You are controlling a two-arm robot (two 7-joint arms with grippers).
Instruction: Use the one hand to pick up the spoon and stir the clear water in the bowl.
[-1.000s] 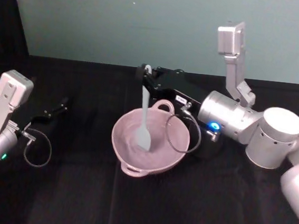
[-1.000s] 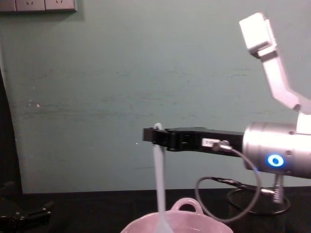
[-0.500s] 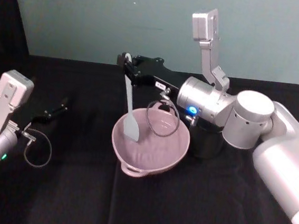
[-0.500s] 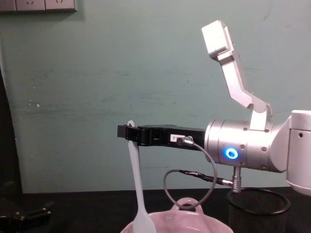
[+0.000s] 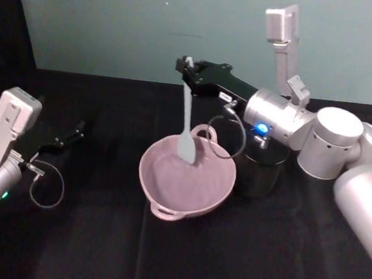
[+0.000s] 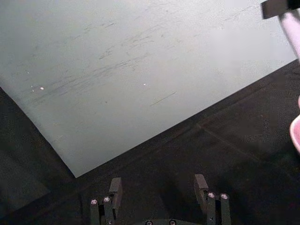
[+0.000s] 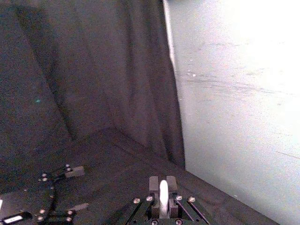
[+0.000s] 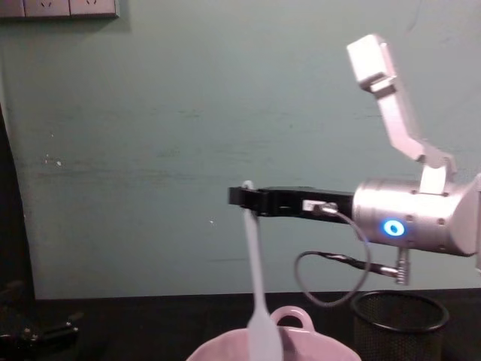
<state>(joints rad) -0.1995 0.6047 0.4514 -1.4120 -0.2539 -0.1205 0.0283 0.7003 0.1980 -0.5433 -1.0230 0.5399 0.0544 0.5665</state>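
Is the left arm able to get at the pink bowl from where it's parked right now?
Probably yes: the left end effector sits apart from the bowl, open, with bare cloth between. The right end effector holds the spoon above the bowl, so they might collide.

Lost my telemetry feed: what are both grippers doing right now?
Left gripper: open, holding nothing.
Right gripper: closed on the spoon, over the bowl.

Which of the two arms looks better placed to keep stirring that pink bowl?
The right. Its claw is shut on the white spoon, whose head hangs inside the pink bowl. The left claw is held open, off to the left above the black table, away from the bowl.
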